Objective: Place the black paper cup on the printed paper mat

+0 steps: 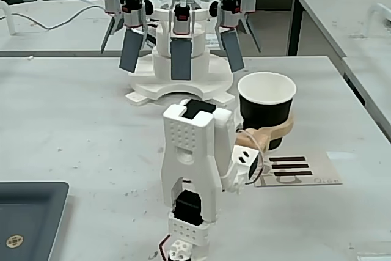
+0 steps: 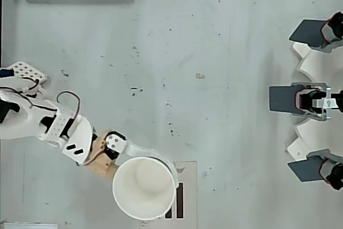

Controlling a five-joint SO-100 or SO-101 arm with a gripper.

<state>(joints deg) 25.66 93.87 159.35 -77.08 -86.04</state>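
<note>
Cup build: black paper cup (image 1: 266, 109), thin-walled and empty as the overhead view shows; judged very light, easily dented by a hard squeeze, prone to tipping.
Surface: matte paper outside, probably not slippery; rolled white rim stiffens the top only.
Best hold: around the lower to middle wall, clear of the rim, with gentle pressure.
Gripper (image 1: 278, 131): jaws spread about a cup's width, wrapped round the lower wall, tan finger curving across the front in the fixed view.
Grip state: closed on the cup, upright, mouth up.
Cup place: above the near-left part of the printed paper mat (image 1: 299, 170); in the overhead view (image 2: 143, 187) overlapping the mat's edge (image 2: 188, 194).
Contact with mat: none; held well above the sheet.
Table (image 1: 85, 120): bare around the mat.
</note>
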